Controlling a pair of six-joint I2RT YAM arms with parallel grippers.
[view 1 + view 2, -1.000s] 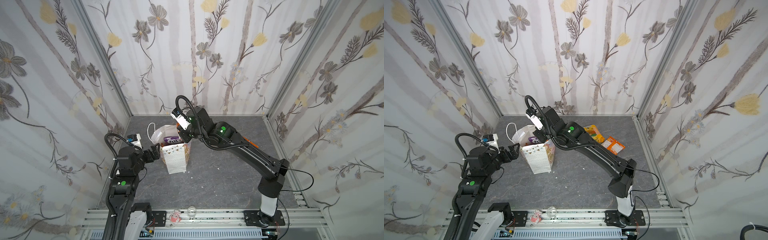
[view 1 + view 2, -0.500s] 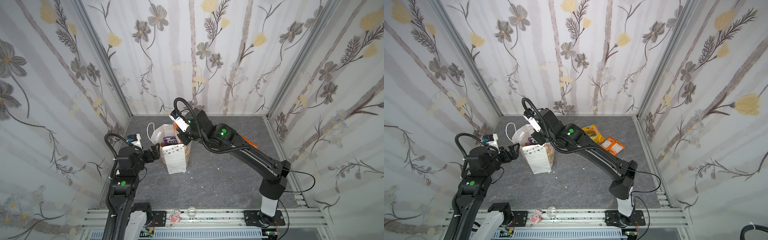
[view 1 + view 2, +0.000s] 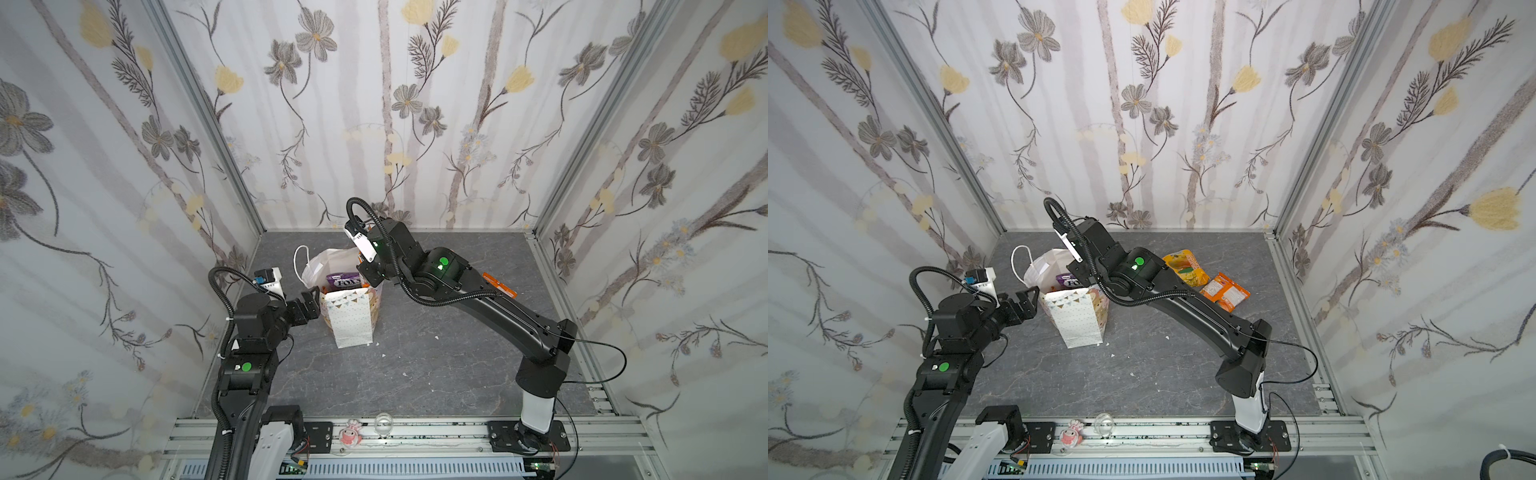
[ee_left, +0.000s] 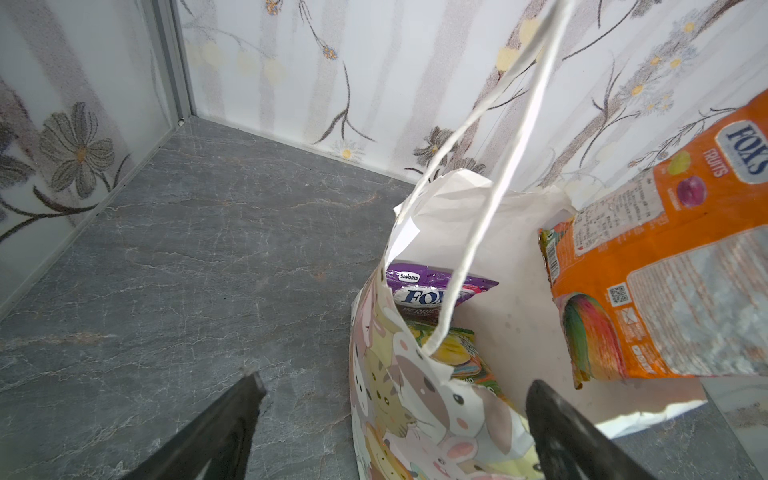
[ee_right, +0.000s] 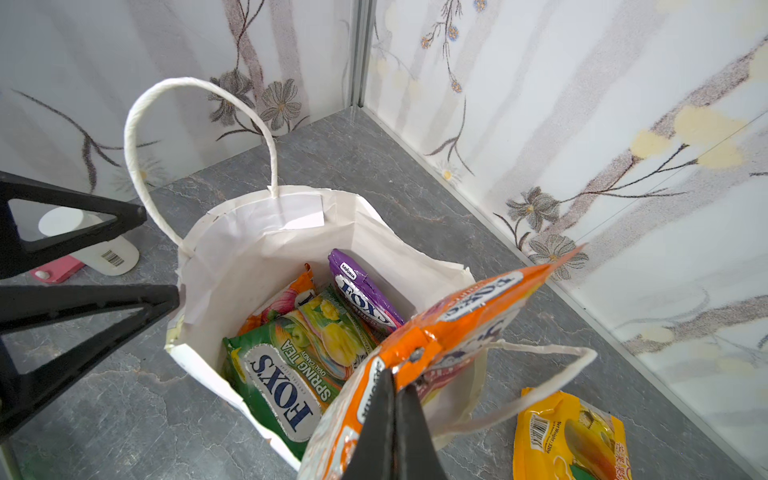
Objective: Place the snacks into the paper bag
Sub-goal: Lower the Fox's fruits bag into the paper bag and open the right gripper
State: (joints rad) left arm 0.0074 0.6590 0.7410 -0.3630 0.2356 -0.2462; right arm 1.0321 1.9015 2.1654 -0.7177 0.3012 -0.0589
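Observation:
The white paper bag (image 3: 353, 318) (image 3: 1081, 322) stands open left of the floor's middle. Inside it lie a green FOX'S packet (image 5: 282, 374), a purple packet (image 5: 365, 299) (image 3: 343, 282) and an orange one (image 5: 286, 299). My right gripper (image 5: 395, 378) is shut on an orange FOX'S packet (image 5: 449, 332) (image 4: 665, 270), hanging just above the bag's mouth. My left gripper (image 4: 395, 399) (image 3: 309, 301) is open at the bag's left side, with the bag's printed side in view between its fingers. Two more snacks lie on the floor to the right: a yellow-orange packet (image 3: 1185, 266) (image 5: 569, 436) and an orange packet (image 3: 1225, 291).
A white pill bottle (image 5: 83, 241) and a flat pink item (image 5: 54, 270) lie on the floor behind my left gripper, near the left wall. Floral walls close in three sides. The bag's cord handles (image 5: 199, 124) stick up. Small trinkets (image 3: 351, 434) sit on the front rail.
My right arm has barely moved, still holding the orange packet over the bag's mouth. The left arm and the bag have stayed where they were.

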